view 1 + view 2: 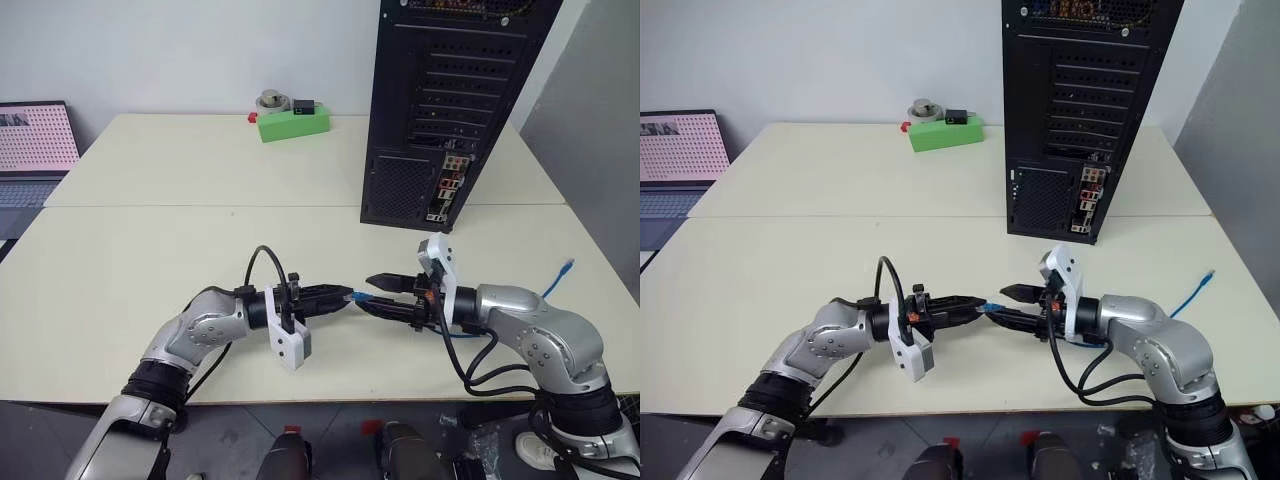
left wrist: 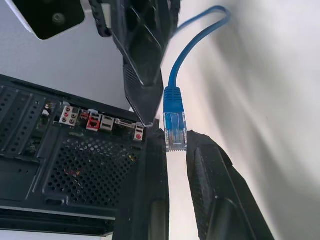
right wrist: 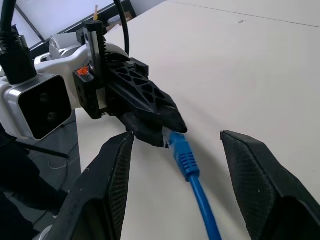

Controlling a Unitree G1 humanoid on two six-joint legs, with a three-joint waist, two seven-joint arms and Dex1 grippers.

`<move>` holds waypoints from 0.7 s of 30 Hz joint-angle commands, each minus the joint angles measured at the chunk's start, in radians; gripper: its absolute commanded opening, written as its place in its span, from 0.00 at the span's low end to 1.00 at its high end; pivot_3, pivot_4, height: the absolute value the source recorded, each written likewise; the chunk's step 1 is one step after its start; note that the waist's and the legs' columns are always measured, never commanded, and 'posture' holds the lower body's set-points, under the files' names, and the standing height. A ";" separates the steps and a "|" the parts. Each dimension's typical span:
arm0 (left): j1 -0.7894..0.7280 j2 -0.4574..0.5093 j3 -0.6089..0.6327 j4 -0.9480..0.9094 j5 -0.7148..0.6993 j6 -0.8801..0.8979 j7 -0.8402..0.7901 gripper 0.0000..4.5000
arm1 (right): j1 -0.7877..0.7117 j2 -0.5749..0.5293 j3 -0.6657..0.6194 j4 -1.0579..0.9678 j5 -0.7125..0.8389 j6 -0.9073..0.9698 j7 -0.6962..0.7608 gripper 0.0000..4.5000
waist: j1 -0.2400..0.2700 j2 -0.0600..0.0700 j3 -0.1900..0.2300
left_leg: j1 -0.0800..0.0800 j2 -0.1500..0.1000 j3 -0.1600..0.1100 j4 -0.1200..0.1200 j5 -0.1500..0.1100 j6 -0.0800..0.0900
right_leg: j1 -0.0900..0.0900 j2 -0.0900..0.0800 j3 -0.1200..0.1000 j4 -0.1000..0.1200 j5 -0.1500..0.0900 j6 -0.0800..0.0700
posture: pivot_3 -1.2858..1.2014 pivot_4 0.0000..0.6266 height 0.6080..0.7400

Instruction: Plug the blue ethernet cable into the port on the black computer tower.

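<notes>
Two grippers meet above the table's (image 1: 150, 190) near half: my left gripper (image 1: 343, 296) clamps the blue ethernet cable's (image 3: 187, 160) plug, right gripper (image 1: 377, 290) parted around it. Light, limp cord; I judge the stiff plug body the best hold.

You see the left gripper (image 2: 176, 150) pinching the clear plug of the blue ethernet cable (image 2: 174, 102) between its two black fingers (image 2: 220, 195). The cord runs up toward one o'clock and loops back. At nine o'clock from the plug stands the black computer tower (image 2: 75, 165), its coloured connector strip (image 2: 100, 121) above a mesh vent (image 2: 90, 167). The right gripper's finger (image 2: 142, 55) hangs down from twelve o'clock just beside the cable.
</notes>
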 commanded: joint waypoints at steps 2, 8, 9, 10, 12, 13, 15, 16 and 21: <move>-0.020 0.017 0.008 -0.022 0.014 -0.012 0.050 0.06 | -0.022 -0.008 0.016 -0.011 0.013 -0.007 0.010 0.44 | 0.000 0.000 0.000 | 0.000 0.000 0.000 0.000 0.000 0.000 | 0.000 0.000 0.000 0.000 0.000 0.000 | 0.52 0.24 1.00; -0.016 0.021 0.000 -0.033 0.023 -0.006 0.079 0.06 | -0.032 -0.004 0.025 0.003 0.016 -0.009 0.002 0.19 | 0.000 0.000 0.000 | 0.000 0.000 0.000 0.000 0.000 0.000 | 0.000 0.000 0.000 0.000 0.000 0.000 | 0.52 0.24 1.00; -0.016 0.021 -0.001 -0.033 0.024 -0.007 0.082 0.06 | -0.033 -0.004 0.026 0.004 0.015 -0.010 0.001 0.13 | 0.000 0.000 0.000 | 0.000 0.000 -0.001 0.000 0.000 0.000 | 0.000 0.000 -0.001 0.000 0.000 0.000 | 0.52 0.24 1.00; -0.016 0.020 0.000 -0.034 0.024 -0.008 0.088 0.06 | -0.034 -0.005 0.027 0.005 0.015 -0.010 0.002 0.08 | 0.000 0.000 0.000 | 0.000 0.000 -0.001 0.000 0.000 0.000 | 0.000 0.000 -0.001 0.000 0.000 0.000 | 0.52 0.24 1.00; -0.018 0.017 0.002 -0.035 0.026 -0.010 0.097 0.06 | -0.037 -0.008 0.030 0.011 0.013 -0.010 0.003 0.00 | 0.000 0.000 0.000 | -0.001 0.000 -0.001 0.000 0.000 0.000 | 0.000 0.000 -0.001 0.000 0.000 0.000 | 0.52 0.24 1.00; -0.018 0.016 0.002 -0.035 0.030 -0.012 0.102 0.06 | -0.039 -0.009 0.031 0.015 0.012 -0.010 0.004 0.00 | 0.000 0.000 0.000 | -0.001 0.000 -0.001 0.000 0.000 0.000 | 0.000 0.000 -0.001 0.000 0.000 0.000 | 0.52 0.24 1.00; -0.019 0.018 0.001 -0.034 0.035 -0.017 0.110 0.06 | -0.043 -0.012 0.031 0.023 0.011 -0.013 0.007 0.00 | 0.000 0.000 0.000 | -0.001 0.000 -0.001 0.000 0.000 0.000 | 0.000 0.000 -0.001 0.000 0.000 0.000 | 0.52 0.24 1.00; -0.019 0.019 0.000 -0.037 0.037 -0.017 0.112 0.06 | -0.045 -0.014 0.029 0.024 0.012 -0.014 0.010 0.00 | 0.000 0.000 0.000 | -0.001 0.000 -0.001 0.000 0.000 0.000 | 0.000 0.000 -0.001 0.000 0.000 0.000 | 0.52 0.24 1.00; -0.016 0.024 -0.005 -0.038 0.048 -0.022 0.123 0.06 | -0.051 -0.028 0.004 0.038 0.033 -0.021 0.040 0.15 | 0.000 0.000 0.000 | -0.001 0.000 -0.001 0.000 0.000 0.000 | 0.000 0.000 -0.001 0.000 0.000 0.000 | 0.52 0.24 1.00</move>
